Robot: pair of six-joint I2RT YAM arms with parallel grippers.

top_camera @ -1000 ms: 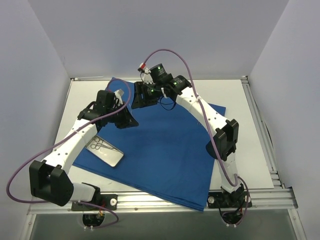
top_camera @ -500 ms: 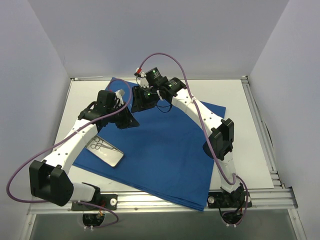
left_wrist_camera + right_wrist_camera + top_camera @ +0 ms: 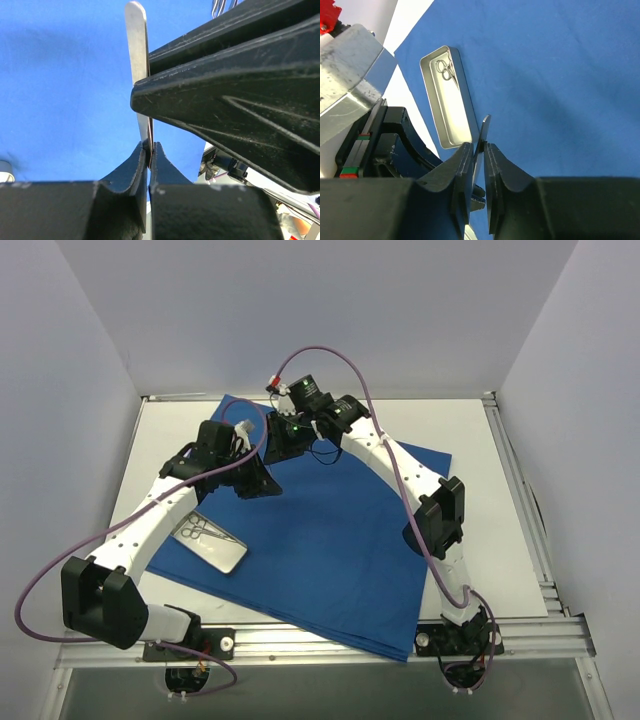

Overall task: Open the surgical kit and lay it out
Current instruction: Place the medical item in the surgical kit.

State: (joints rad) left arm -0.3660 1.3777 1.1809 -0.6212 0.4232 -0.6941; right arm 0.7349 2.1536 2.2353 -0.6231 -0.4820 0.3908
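The royal-blue drape (image 3: 340,540) lies spread flat on the table. The shiny metal tray (image 3: 210,540) sits on its left part with scissor-like instruments (image 3: 192,530) inside; it also shows in the right wrist view (image 3: 447,95). My left gripper (image 3: 149,146) is shut on a flat silver instrument (image 3: 136,40) that stands up from its jaws. My right gripper (image 3: 479,146) faces it from the far side, jaws closed on the same strip (image 3: 484,125). Both meet above the drape's far left part, left gripper (image 3: 258,478) and right gripper (image 3: 282,436). The strip is hidden in the top view.
The white table (image 3: 480,440) shows around the drape. An aluminium rail (image 3: 520,510) runs along the right and near edges. Grey walls enclose the left, back and right. Purple cables (image 3: 330,345) loop above both arms.
My right gripper has come down slightly and closed beside my left gripper and now meets it. The left arm has shifted only slightly. The tray and drape have not moved.
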